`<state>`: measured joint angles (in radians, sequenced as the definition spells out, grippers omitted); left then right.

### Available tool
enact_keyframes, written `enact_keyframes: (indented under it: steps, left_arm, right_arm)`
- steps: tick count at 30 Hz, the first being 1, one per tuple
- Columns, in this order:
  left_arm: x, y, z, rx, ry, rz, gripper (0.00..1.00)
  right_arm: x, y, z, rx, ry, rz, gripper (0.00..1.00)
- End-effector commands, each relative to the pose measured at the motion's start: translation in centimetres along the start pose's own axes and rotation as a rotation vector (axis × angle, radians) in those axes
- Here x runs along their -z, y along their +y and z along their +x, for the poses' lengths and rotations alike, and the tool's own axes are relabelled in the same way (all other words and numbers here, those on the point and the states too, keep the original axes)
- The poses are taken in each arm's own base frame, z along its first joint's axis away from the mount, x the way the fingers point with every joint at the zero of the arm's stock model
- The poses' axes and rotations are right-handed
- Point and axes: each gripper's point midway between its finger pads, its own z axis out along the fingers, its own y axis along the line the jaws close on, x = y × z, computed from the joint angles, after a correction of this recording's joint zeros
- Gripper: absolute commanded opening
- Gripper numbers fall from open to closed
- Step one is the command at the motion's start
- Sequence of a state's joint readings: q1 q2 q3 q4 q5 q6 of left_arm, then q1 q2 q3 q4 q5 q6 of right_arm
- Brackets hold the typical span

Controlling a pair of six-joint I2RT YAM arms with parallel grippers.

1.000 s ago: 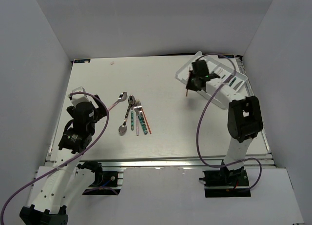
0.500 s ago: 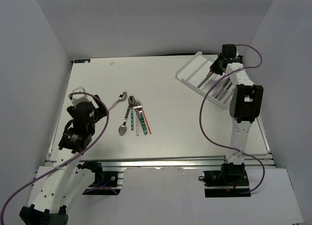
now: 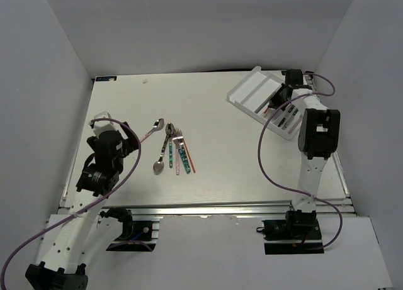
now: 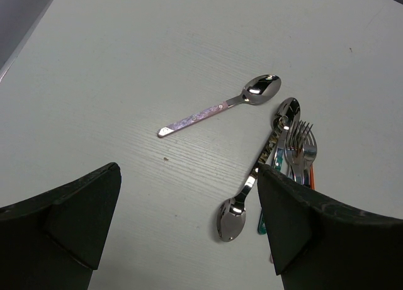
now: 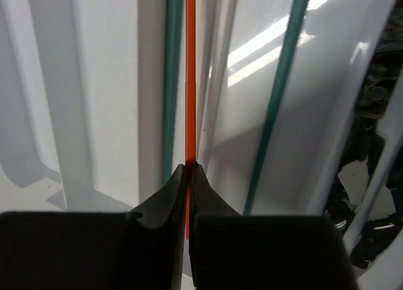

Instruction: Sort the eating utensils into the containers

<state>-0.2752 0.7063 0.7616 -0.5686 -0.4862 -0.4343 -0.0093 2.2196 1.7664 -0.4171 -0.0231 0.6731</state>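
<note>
From above, the right arm covers part of the white tray, and we cannot tell there what sits in its compartments. At the wrist, the right gripper is pinched tight on an orange chopstick running along a compartment beside a green chopstick. The left gripper hangs spread wide over the loose utensils, touching nothing.

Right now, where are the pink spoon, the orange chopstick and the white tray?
pink spoon [image 4: 217, 107], left wrist view, middle of handle.
orange chopstick [image 5: 190, 76], right wrist view, middle of shaft.
white tray [image 3: 252, 89], top view, bare left compartment.
</note>
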Motion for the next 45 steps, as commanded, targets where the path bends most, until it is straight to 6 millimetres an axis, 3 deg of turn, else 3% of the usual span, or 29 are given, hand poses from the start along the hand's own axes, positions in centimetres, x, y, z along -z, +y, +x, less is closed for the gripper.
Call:
enact_keyframes:
  steps: [1, 3, 4, 5, 8, 9, 13, 15, 17, 18, 19, 20, 21, 22, 23, 24, 25, 26, 28, 29, 32, 36, 38, 42, 45]
  left_arm:
    - [0.1, -0.1, -0.1, -0.004, -0.002, 0.006, 0.98]
    - [0.1, -0.2, -0.2, -0.007, -0.002, 0.010, 0.98]
    - [0.0, -0.3, -0.2, -0.008, -0.001, 0.012, 0.98]
    - [-0.1, -0.4, 0.0, -0.013, 0.008, 0.015, 0.98]
    - [-0.4, -1.1, 0.3, -0.011, 0.039, 0.029, 0.98]
    - [-0.7, -2.2, 0.9, 0.005, 0.081, 0.070, 0.98]
    - [-1.8, -5.1, 2.8, 0.066, 0.177, 0.145, 0.98]
    - [-2.4, -6.6, 3.2, 0.101, 0.202, 0.152, 0.97]
    - [-2.0, -9.4, 3.8, 0.116, 0.215, 0.195, 0.96]
    - [-2.2, -9.9, 3.5, 0.111, 0.188, 0.164, 0.96]
    - [-1.9, -12.4, 4.2, 0.077, 0.208, 0.189, 0.96]
    - [-1.8, -13.6, 4.5, 0.084, 0.212, 0.188, 0.93]
    - [-1.9, -14.7, 4.9, 0.079, 0.215, 0.192, 0.92]
    - [-1.3, -16.7, 4.9, 0.074, 0.218, 0.225, 0.91]
    - [-2.1, -17.9, 6.6, 0.061, 0.252, 0.215, 0.88]
    - [-2.2, -19.0, 7.0, 0.064, 0.259, 0.226, 0.85]
    - [-1.9, -20.5, 7.0, 0.063, 0.257, 0.242, 0.82]
    - [-2.5, -21.2, 8.5, 0.051, 0.281, 0.218, 0.77]
    - [-2.5, -22.7, 8.8, 0.045, 0.275, 0.213, 0.69]
    - [-3.1, -22.8, 10.2, 0.032, 0.298, 0.182, 0.62]
    - [-3.5, -23.9, 12.3, 0.012, 0.331, 0.153, 0.59]
    - [-3.1, -24.5, 15.1, -0.021, 0.344, 0.106, 0.59]
    - [-3.0, -24.5, 16.4, -0.019, 0.367, 0.096, 0.53]
    - [-3.3, -23.2, 19.8, -0.043, 0.420, 0.062, 0.46]
    - [-3.3, -22.7, 20.8, -0.033, 0.432, 0.062, 0.46]
  right_arm:
    - [2.2, 0.8, -2.7, -0.032, -0.069, -0.048, 0.00]
    - [2.3, 0.7, -2.9, -0.033, -0.072, -0.044, 0.06]
    - [2.5, 0.7, -3.1, -0.034, -0.076, -0.047, 0.13]
    - [2.6, 0.8, -3.2, -0.035, -0.077, -0.048, 0.29]
    - [3.3, 1.0, -3.5, -0.025, -0.079, -0.052, 0.44]
    - [3.5, 1.1, -3.5, -0.022, -0.080, -0.052, 0.49]
    - [6.4, 2.3, -4.6, 0.015, -0.118, -0.078, 0.51]
    - [8.8, 3.5, -4.6, 0.051, -0.140, -0.114, 0.51]
    - [10.5, 4.6, -3.6, 0.127, -0.148, -0.135, 0.51]
    - [13.0, 6.5, -2.9, 0.174, -0.169, -0.184, 0.51]
    - [12.8, 6.5, 0.2, 0.235, -0.125, -0.187, 0.52]
    - [13.5, 6.9, 1.6, 0.274, -0.123, -0.205, 0.52]
    - [15.7, 7.6, 2.3, 0.310, -0.159, -0.241, 0.53]
    - [14.5, 6.6, 5.9, 0.347, -0.114, -0.234, 0.54]
    - [14.6, 6.1, 7.3, 0.367, -0.103, -0.236, 0.54]
    - [15.5, 5.8, 8.4, 0.379, -0.103, -0.254, 0.54]
    - [14.3, 3.9, 11.4, 0.389, -0.040, -0.229, 0.54]
    - [14.9, 3.4, 12.3, 0.396, -0.040, -0.236, 0.54]
    - [14.2, 1.1, 15.4, 0.409, 0.003, -0.222, 0.54]
    - [14.8, 0.9, 15.9, 0.413, -0.003, -0.236, 0.54]
    - [15.1, -0.5, 17.7, 0.436, 0.022, -0.230, 0.54]
    - [15.7, -1.6, 18.4, 0.463, 0.027, -0.218, 0.54]
    - [16.1, -1.8, 18.4, 0.470, 0.017, -0.221, 0.54]
    - [16.8, -2.2, 18.6, 0.484, 0.007, -0.226, 0.54]
    - [17.5, -2.1, 18.3, 0.491, -0.014, -0.235, 0.54]
